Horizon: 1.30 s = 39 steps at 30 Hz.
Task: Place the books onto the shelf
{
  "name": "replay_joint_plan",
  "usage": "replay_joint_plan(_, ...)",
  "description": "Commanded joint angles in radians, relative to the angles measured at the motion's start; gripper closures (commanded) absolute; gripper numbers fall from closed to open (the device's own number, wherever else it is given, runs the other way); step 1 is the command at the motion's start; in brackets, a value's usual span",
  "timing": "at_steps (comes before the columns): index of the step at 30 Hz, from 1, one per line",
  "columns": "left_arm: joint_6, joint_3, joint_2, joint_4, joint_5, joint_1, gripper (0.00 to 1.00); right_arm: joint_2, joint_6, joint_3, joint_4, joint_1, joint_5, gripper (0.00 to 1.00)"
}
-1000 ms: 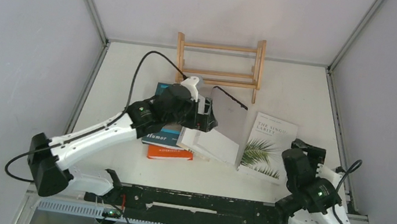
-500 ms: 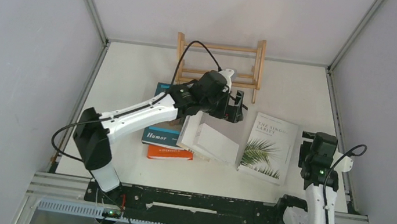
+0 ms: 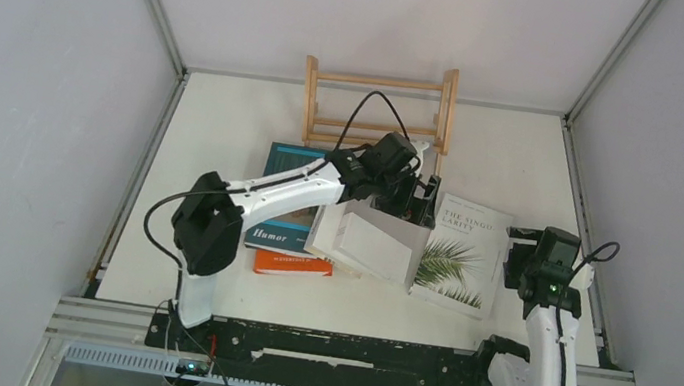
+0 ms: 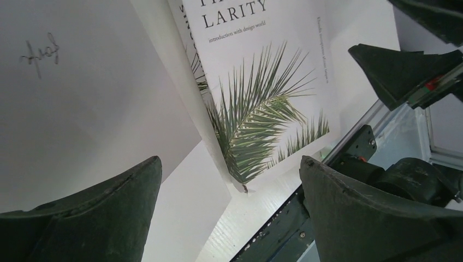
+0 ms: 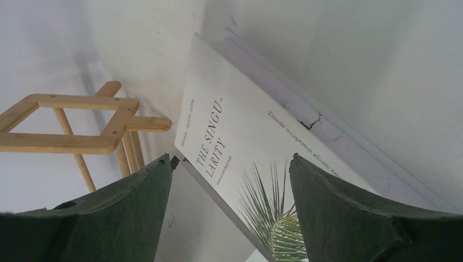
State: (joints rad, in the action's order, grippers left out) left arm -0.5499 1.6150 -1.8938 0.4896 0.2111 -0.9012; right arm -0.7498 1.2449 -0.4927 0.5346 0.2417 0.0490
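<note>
Left gripper (image 3: 419, 202) is wide open and holds nothing, hovering over the seam between the white book (image 3: 366, 247) and the palm-leaf "The Singularity" book (image 3: 460, 255). Right gripper (image 5: 229, 161) is also spread and empty, just off that book's right edge and pointing at it. Left forearm crosses over the teal "Humor" book (image 3: 277, 234). Orange book (image 3: 292, 265) pokes out below it. Grey cover (image 3: 390, 216) is mostly hidden by the left gripper, so I can't tell how it lies. Shelf (image 3: 377, 107) sits at the back of the table near the wall, apart from every book. Left wrist is over the pile and its black cable (image 3: 353, 119) loops across the shelf. White table (image 3: 215, 135), pale grey walls on three sides, black rail (image 3: 346, 350) along the near edge. Count: 2 arms, 2 grippers, 1 shelf, 6 books, all on the table.
</note>
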Motion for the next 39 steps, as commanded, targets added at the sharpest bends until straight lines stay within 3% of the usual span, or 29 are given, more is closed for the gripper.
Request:
replay_joint_plan(1,0.003,0.08,-0.051,-0.031,0.066,-0.005,0.0,-0.002,-0.038,-0.006,-0.033,0.013,-0.003,0.14)
replay_joint_plan(22,-0.037,0.31,-0.33,-0.045,0.166,-0.014,0.0,-0.104,-0.078,0.006,-0.123,0.061,-0.019,0.14)
replay_joint_plan(39,-0.03,0.359,-0.41,-0.048,0.211,-0.005,0.0,-0.177,-0.239,-0.045,-0.182,0.107,-0.162,0.12)
